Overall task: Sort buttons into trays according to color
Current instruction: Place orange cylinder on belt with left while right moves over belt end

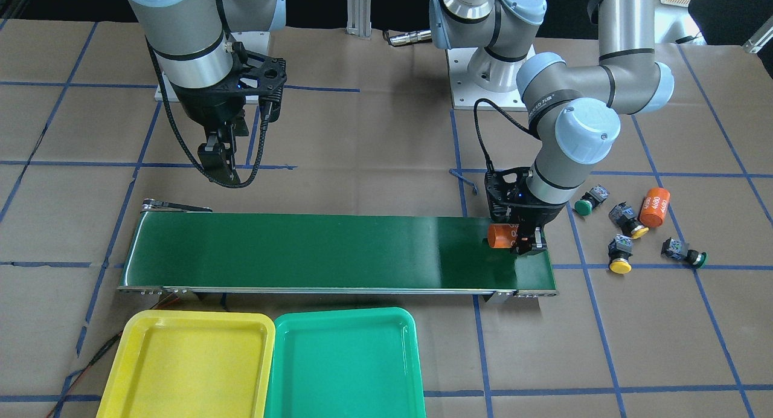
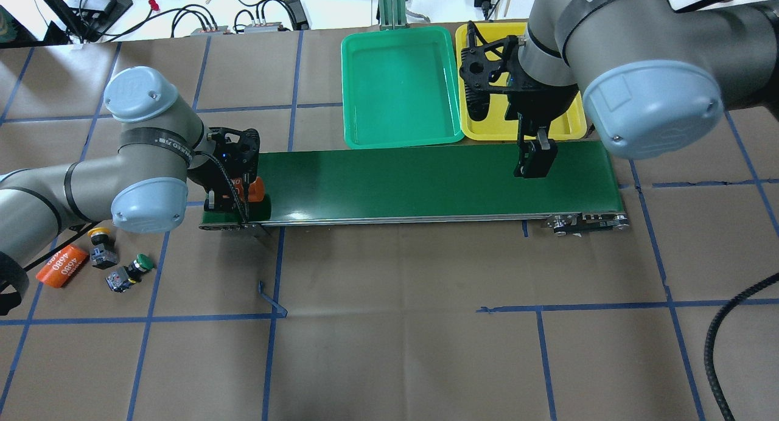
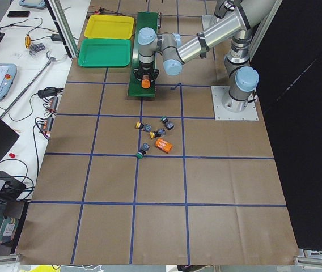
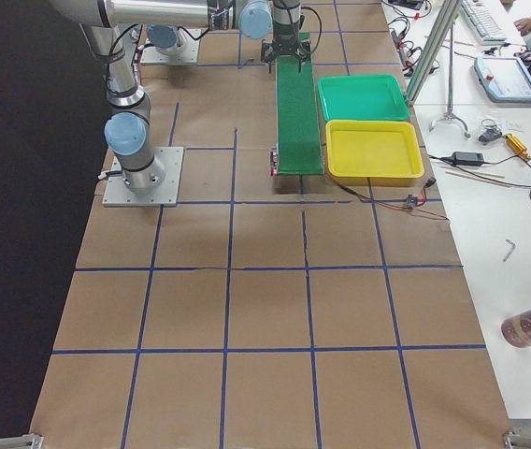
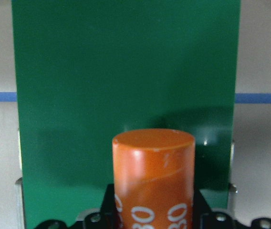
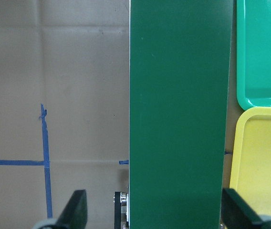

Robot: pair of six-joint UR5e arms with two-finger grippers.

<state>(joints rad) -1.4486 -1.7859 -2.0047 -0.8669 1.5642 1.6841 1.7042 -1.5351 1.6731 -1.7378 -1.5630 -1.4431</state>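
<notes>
Brown-paper table point(image 1: 362, 134) with a blue tape grid. Dark-green conveyor belt point(image 1: 314, 249) runs across the middle. Yellow tray point(image 1: 139, 339) and green tray point(image 1: 344, 314) touch side by side, just beside the belt's edge away from the robot. Left fingers point(image 1: 538, 241) opening around an orange cylinder point(image 1: 500, 237) over one belt end. Right fingers point(image 6: 77, 210) released, spread wide above the other end. Second orange cylinder point(image 1: 654, 206) and four buttons point(image 1: 620, 254), two yellow and two green, lie loose on the table near the left fingers.

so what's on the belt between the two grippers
Nothing: the overhead view shows bare conveyor belt between the left gripper, releasing an orange cylinder, and the right gripper.
</notes>
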